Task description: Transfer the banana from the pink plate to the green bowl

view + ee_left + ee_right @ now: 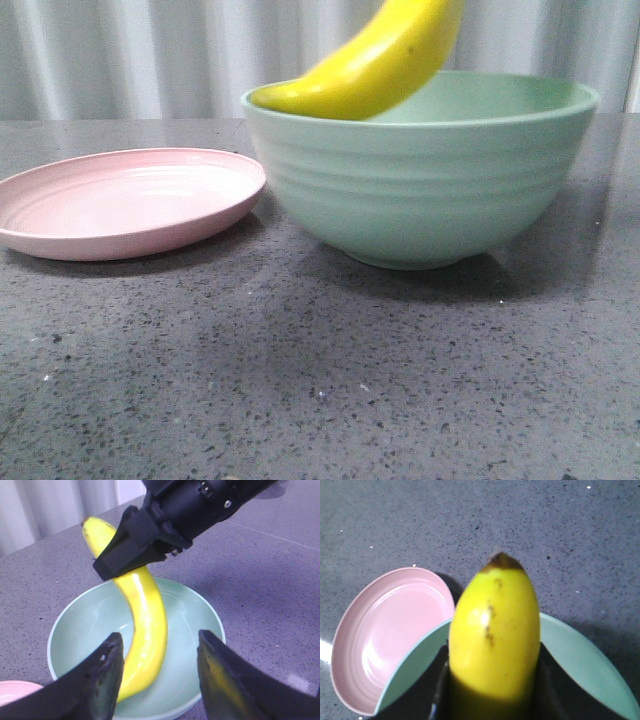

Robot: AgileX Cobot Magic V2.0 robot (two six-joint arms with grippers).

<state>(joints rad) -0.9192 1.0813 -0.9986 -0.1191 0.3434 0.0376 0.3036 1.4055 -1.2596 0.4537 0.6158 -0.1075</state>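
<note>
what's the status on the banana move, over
Right gripper shut on banana, held over green bowl. Left gripper open, fingers empty, above the bowl. Pink plate bare. Nothing in the way.

My right gripper (135, 550) is clamped tight, held high and angled downward; my left gripper (157, 672) hangs nearby, jaws spread apart.

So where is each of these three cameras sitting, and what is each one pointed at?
Front view: low, facing forward over the table at the pink plate and green bowl; no arm shows.
Left wrist view: on the left arm, above the bowl; its own open fingers show, plus the right gripper clamping the banana.
Right wrist view: looks down along the held banana.
All three share banana and bowl.
</note>
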